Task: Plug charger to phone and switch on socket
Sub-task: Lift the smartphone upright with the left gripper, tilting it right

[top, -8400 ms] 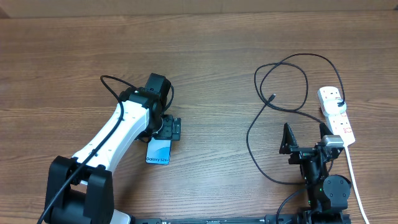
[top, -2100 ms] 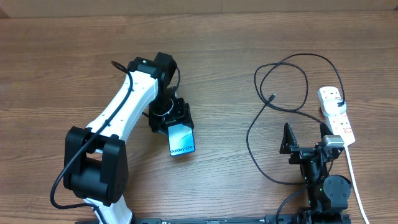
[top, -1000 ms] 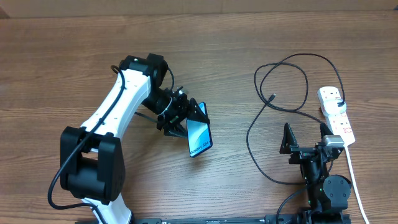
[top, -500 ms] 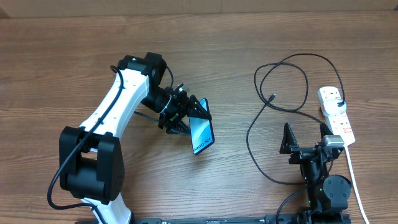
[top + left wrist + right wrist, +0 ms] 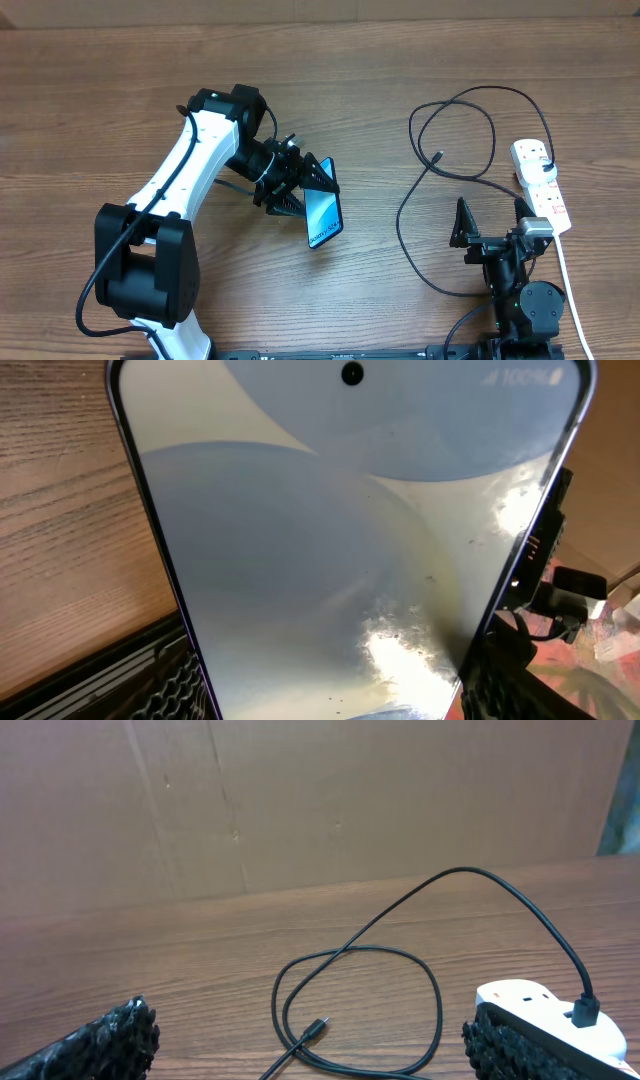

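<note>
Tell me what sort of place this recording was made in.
Likely an indoor robot test bench: a wood-grain table with a brown cardboard-like backdrop, a white robot arm on it, and a white power strip.

Phone (image 5: 322, 216): light-blue screen lit, clamped in left gripper (image 5: 304, 190), tilted, near the centre. Charger (image 5: 465, 870): black cable looped on the table at right, connector tip (image 5: 438, 156) lying free, other end plugged into socket (image 5: 541, 187), a white strip at far right.
</note>
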